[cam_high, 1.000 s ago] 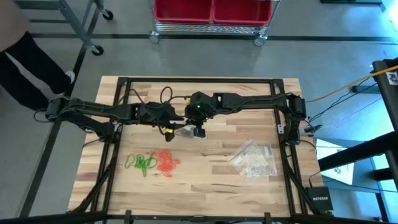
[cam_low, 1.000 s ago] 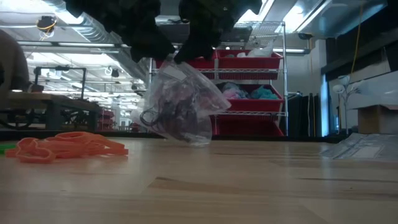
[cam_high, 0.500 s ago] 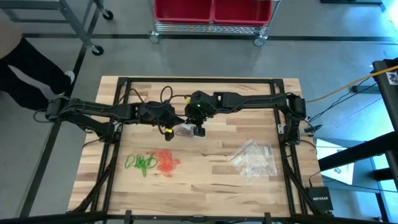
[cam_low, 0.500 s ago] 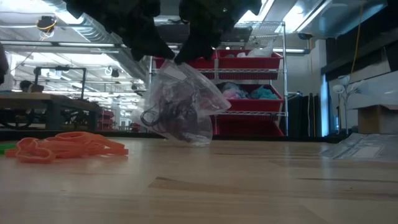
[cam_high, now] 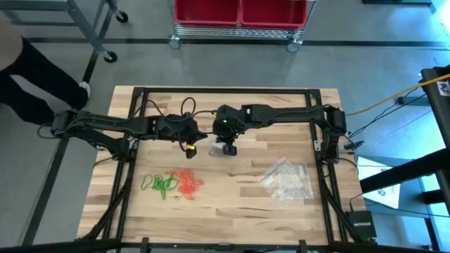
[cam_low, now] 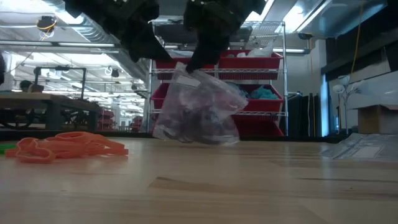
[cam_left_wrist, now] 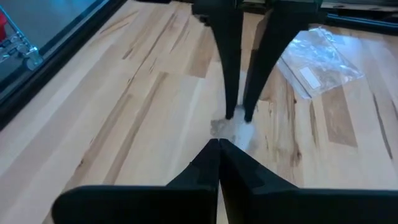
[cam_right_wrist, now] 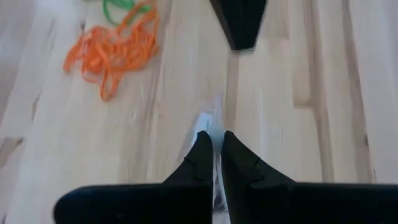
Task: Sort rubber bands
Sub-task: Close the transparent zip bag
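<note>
A clear plastic bag (cam_low: pixel 199 112) with dark rubber bands inside hangs under my right gripper (cam_high: pixel 228 149), which is shut on it above the table's middle. My left gripper (cam_high: pixel 193 145) is shut and empty just to the left of it, clear of the bag; its closed fingertips show in the left wrist view (cam_left_wrist: pixel 219 146). An orange-red pile of bands (cam_high: pixel 188 183) and a green pile (cam_high: pixel 160 184) lie on the table toward the near left. They also show in the right wrist view, the orange pile (cam_right_wrist: pixel 115 50) and the green pile (cam_right_wrist: pixel 121 7). My right gripper pinches the bag's top edge (cam_right_wrist: pixel 208 121) between its two fingers, coming from above and pointing down. The bag hangs below the fingers, bulging out. Its lower end (cam_low: pixel 193 140) is at table height; whether it rests there I cannot tell.
A heap of empty clear bags (cam_high: pixel 288 179) lies on the right half of the table. A person's legs (cam_high: pixel 35 77) stand beyond the table's far left corner. A wire rack with red bins (cam_high: pixel 239 17) stands behind the table.
The bag has moved away from my left gripper and still hangs from my right gripper alone. My right gripper has carried it a little toward the table's right edge, and the bag has swung and turned under it.
</note>
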{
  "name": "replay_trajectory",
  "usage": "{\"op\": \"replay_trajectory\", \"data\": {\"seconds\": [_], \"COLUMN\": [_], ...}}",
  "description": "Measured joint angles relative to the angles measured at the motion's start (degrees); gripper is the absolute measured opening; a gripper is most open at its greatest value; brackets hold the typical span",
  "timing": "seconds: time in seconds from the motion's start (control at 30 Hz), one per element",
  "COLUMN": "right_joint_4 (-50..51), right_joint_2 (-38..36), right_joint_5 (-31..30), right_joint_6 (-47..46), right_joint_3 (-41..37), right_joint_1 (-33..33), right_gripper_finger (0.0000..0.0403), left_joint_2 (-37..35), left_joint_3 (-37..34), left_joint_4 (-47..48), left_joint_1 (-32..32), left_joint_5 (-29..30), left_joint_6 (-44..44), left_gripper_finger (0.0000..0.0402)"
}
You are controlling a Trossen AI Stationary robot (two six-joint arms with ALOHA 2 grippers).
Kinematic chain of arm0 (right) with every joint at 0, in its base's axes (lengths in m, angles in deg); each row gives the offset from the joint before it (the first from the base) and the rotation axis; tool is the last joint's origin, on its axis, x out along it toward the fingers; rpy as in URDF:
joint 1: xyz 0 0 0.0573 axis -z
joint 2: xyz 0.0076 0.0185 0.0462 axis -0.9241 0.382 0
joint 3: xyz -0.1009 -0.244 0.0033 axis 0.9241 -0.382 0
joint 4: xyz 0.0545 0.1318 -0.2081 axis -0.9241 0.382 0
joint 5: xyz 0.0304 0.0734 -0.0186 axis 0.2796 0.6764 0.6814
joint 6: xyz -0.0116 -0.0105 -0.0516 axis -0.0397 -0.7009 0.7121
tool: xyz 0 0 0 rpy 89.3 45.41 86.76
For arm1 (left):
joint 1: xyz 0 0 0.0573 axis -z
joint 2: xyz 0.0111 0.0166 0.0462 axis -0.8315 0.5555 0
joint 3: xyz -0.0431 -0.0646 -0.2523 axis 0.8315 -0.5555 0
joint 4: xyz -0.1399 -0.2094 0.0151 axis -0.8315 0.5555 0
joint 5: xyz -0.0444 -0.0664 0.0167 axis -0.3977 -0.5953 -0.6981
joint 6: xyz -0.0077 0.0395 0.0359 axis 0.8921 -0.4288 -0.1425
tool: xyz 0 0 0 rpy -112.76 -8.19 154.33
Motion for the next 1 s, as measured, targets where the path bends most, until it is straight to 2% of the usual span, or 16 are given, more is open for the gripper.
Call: {"op": "replay_trajectory", "data": {"seconds": [0.27, 0.37, 0.57, 0.7, 0.83, 1.0], "right_joint_4": [-2.2, -2.8, -3.5, -3.5, -3.6, -3.9], "right_joint_2": [0.0, 0.0, 0.0, 0.0, 0.0, 0.0], "right_joint_5": [-0.6, -0.6, -0.6, -0.6, -0.6, -0.6], "right_joint_6": [0.0, 0.0, 0.0, 0.1, 0.2, 0.2], "right_joint_3": [0.0, 0.0, 0.0, 0.0, 0.0, 0.0], "right_joint_1": [0.0, 0.0, 0.0, 0.0, 0.0, 0.0], "right_gripper_finger": [0.0008, 0.0008, 0.0008, 0.0008, 0.0008, 0.0008], "left_joint_2": [-0.2, -0.2, -0.2, 0.0, 1.3, 3.2], "left_joint_3": [0.0, 0.0, 0.0, 0.0, 0.0, -0.1], "left_joint_4": [0.0, -0.3, -1.9, -2.0, -2.9, -3.8], "left_joint_1": [0.0, 0.0, 0.0, 0.0, 0.0, -0.5], "left_joint_5": [-0.2, -1.7, -6.3, -6.5, -4.8, -4.2], "left_joint_6": [1.8, 3.7, 4.3, 4.1, 3.0, 2.6], "left_gripper_finger": [0.0007, 0.0030, 0.0103, 0.0140, 0.0156, 0.0153]}}
